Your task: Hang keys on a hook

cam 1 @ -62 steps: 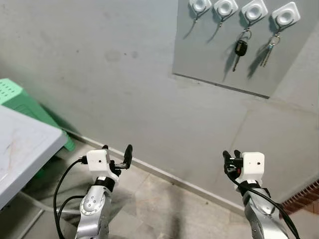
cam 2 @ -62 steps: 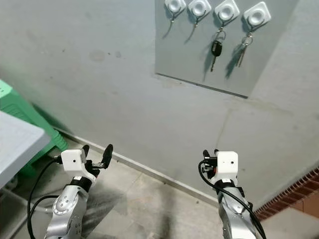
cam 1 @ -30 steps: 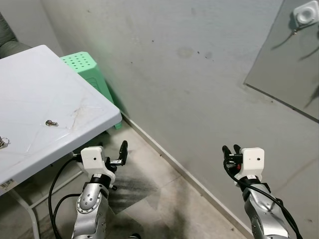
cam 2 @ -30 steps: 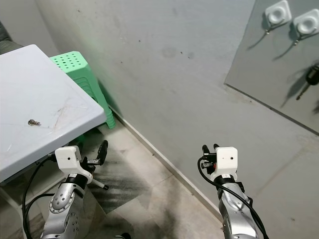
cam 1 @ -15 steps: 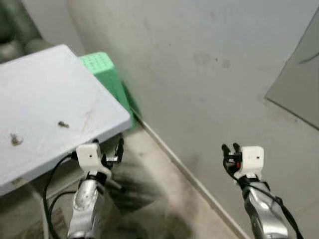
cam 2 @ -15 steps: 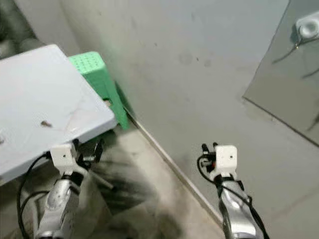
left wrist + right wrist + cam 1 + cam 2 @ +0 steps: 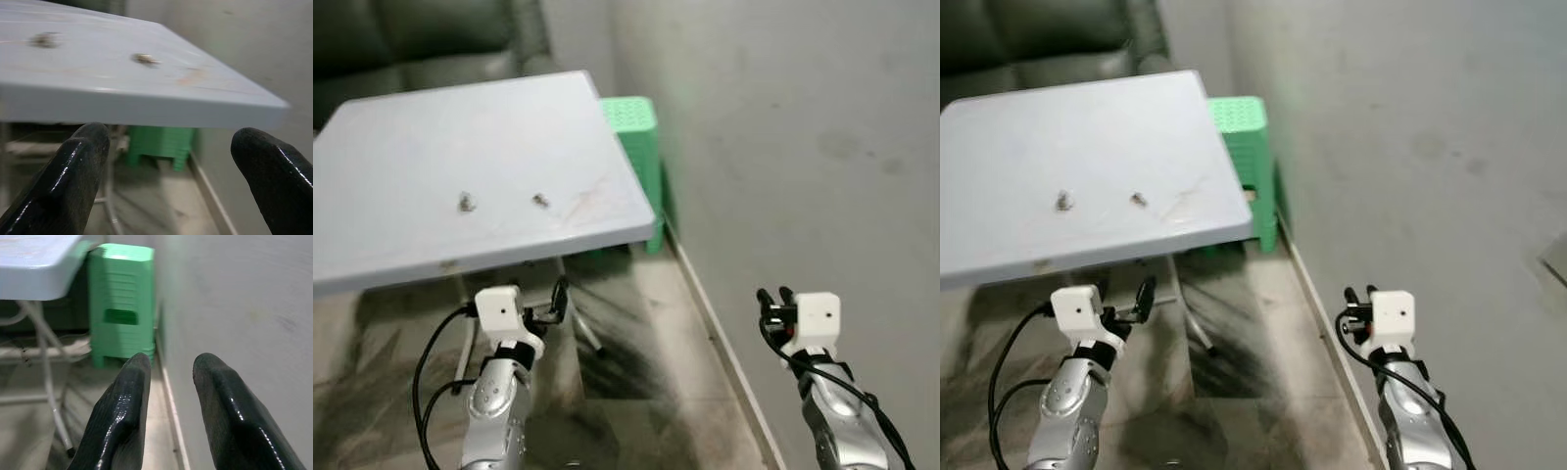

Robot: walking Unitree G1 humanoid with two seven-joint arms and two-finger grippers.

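Two small sets of keys lie on the white table: one set of keys to the left, another set of keys just right of it. My left gripper hangs below the table's near edge, open and empty; in the left wrist view its gripper looks along the tabletop at the nearer keys. My right gripper is held low near the wall, fingers a narrow gap apart, holding nothing.
A green plastic stool stands against the grey wall beyond the table's right corner. White table legs reach the tiled floor. A dark sofa is behind the table.
The camera has swung left: the panel with hooks has left the view and the table with the keys has come to the front. Both arms have turned left too.
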